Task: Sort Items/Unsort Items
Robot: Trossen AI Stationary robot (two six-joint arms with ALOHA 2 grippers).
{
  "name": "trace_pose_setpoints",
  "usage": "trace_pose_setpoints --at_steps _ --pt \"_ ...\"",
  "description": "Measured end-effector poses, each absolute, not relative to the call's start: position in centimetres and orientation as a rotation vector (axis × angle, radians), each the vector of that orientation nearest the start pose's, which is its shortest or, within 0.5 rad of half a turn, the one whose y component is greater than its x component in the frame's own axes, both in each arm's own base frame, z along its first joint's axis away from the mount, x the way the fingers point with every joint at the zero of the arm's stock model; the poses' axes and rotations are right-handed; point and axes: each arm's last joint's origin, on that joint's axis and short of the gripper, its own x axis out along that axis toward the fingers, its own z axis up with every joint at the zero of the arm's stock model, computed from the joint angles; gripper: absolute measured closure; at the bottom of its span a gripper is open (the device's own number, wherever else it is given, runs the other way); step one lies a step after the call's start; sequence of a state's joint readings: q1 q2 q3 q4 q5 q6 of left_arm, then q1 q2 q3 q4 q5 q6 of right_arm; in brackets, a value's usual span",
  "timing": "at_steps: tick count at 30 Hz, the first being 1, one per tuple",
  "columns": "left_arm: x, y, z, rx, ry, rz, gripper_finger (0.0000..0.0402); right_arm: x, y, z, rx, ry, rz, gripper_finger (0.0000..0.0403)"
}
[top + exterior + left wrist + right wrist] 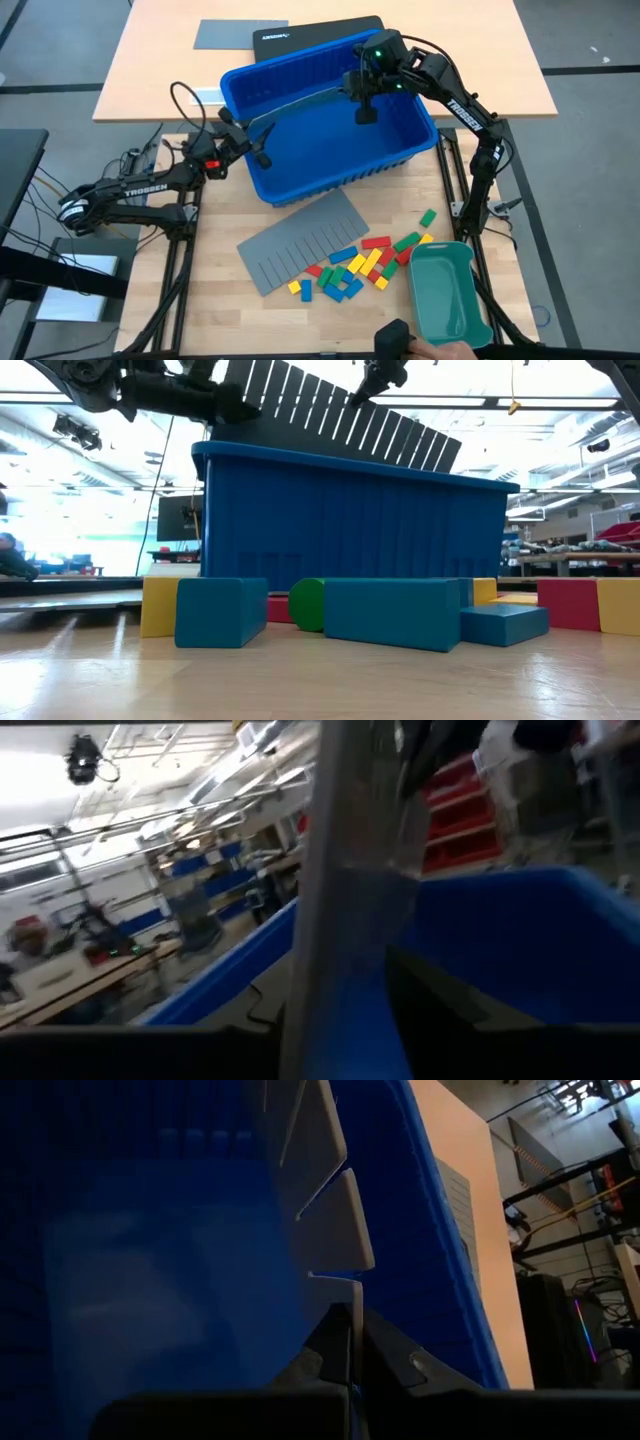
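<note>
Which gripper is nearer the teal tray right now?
Right. The right gripper is over the blue bin, up-table of the teal tray. The left gripper is at the bin's left rim, farther off.

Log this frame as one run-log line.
right pincer: shut on divider sheet over blue bin | left pincer: at sheet's other end, near bin's corner | blocks: loose on table, beside teal tray

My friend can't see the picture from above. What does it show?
One of two dark robot arms holds a grey slotted divider sheet over a big blue plastic bin. In front lie another grey sheet, small coloured toy blocks and a teal tray.
</note>
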State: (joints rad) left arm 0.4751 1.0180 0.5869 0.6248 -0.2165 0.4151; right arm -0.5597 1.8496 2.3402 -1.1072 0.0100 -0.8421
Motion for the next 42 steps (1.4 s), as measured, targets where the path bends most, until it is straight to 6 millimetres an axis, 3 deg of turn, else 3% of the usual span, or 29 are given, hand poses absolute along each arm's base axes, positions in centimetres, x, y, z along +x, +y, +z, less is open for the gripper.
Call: trace_pose_setpoints --at_steps 10,25,33,42 --pt "18.3 9.0 31.3 0.444 -0.088 0.716 0.0249 30.2 -19.5 47.0 -0.621 0.789 -0.274 0.0403" --pt "15.2 6.9 34.5 0.418 0.08 0.692 0.0248 30.2 -21.1 46.3 -0.603 0.791 -0.259 0.0403" --pt "13.6 6.2 35.3 0.412 0.023 0.699 0.0248 30.6 -22.1 45.4 -0.597 0.807 -0.261 0.0403" --pt "12.4 5.8 35.4 0.398 0.015 0.698 0.0249 30.9 -21.5 45.1 -0.658 0.849 -0.205 0.0403"
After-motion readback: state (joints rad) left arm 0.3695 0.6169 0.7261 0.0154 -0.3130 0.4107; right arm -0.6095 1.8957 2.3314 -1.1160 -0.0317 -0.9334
